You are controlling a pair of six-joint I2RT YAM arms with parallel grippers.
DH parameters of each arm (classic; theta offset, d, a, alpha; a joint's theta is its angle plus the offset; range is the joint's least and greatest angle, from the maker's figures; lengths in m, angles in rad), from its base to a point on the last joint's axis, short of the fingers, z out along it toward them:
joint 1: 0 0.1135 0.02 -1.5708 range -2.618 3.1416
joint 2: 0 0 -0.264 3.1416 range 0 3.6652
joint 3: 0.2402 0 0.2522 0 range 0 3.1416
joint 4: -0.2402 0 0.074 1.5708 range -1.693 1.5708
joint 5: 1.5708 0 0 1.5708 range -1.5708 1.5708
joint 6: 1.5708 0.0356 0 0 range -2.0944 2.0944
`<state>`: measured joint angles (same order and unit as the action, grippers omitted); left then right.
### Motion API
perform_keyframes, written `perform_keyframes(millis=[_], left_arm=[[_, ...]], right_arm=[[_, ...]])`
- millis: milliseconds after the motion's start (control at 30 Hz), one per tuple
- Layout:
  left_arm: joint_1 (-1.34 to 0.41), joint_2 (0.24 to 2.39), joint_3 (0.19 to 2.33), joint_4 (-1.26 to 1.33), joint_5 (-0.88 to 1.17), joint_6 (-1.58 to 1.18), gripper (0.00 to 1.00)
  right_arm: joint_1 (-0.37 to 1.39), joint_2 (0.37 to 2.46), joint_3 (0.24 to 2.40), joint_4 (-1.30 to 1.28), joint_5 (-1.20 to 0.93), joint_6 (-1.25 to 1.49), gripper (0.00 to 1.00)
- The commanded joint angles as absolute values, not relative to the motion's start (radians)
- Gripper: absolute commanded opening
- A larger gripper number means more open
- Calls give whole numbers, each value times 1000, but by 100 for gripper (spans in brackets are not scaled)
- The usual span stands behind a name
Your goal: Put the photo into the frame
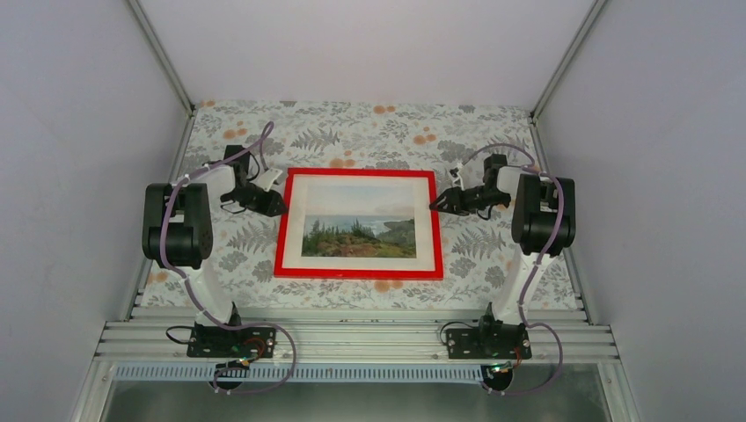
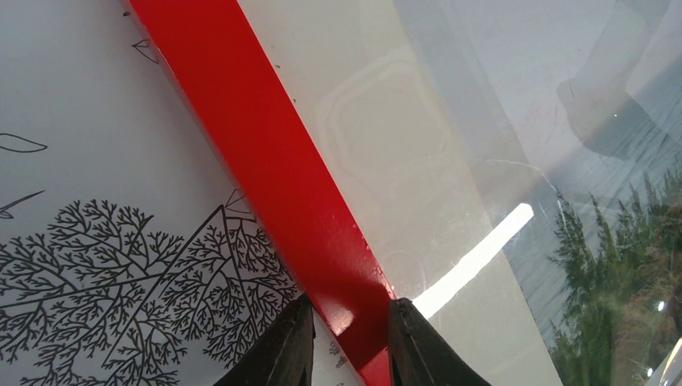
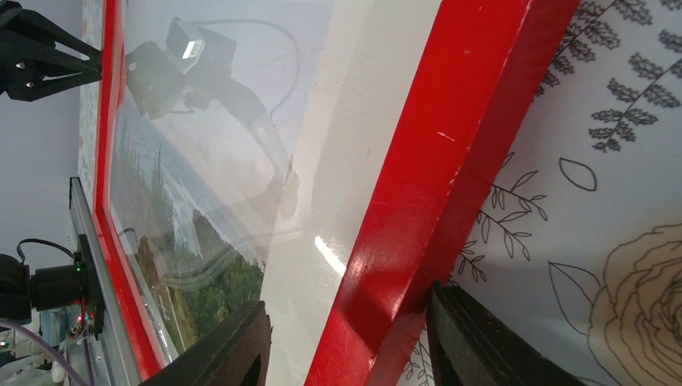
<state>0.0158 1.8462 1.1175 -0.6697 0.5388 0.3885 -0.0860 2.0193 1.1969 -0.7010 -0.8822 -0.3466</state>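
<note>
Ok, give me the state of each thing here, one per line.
the frame: lying flat, red front up.
the photo: inside the frame, picture side up.
left gripper: closed on the frame's left rail.
right gripper: straddling the right rail, grip unclear.

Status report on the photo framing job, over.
Left gripper shut on the frame, left rail; right gripper open astride right rail. The photo inside, face up. Nothing in the way.

frame (image 1: 359,274) bright red. photo (image 1: 359,236): green trees, reddish-brown ground, pale blue-white sky, cream margin. table cover (image 1: 493,253): white, grey fern and leaf print, scattered orange blotches near and far.
</note>
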Motion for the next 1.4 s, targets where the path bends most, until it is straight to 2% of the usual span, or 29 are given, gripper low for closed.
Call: perform_keyframes(millis=[0,133,200,333,400,433,467,733,867,967,1067,1367], left_arm=[[12,1839,1104,-683,553,404,25],[14,1830,1108,-687,543,404,28],[19,1820,1123,-695,532,407,37],[31,1790,1195,-740,520,428,64],[31,1769,1247,-771,508,451,83],[31,1760,1277,-789,495,466,94],[32,1752,1311,-806,483,480,99],[63,1755,1675,-956,483,509,100],[111,1719,1754,-902,492,402,100],[185,1668,1705,-833,540,324,100],[224,1617,1603,-756,480,274,100],[252,1530,1348,-636,424,224,100]], right_arm=[[-64,2050,1192,-724,-789,-333,51],[-65,2053,1209,-749,-788,-342,58],[-71,2039,1216,-771,-781,-360,66],[-97,1978,1258,-827,-775,-406,87],[-109,1947,1299,-854,-771,-421,97],[-113,1934,1324,-871,-770,-428,100],[-118,1924,1355,-888,-770,-439,100],[-193,1828,1659,-1032,-827,-511,100],[-260,1757,1705,-1034,-868,-519,100],[-313,1692,1665,-1004,-917,-506,100],[-370,1622,1562,-936,-950,-474,100],[-439,1527,1296,-796,-949,-427,100]])
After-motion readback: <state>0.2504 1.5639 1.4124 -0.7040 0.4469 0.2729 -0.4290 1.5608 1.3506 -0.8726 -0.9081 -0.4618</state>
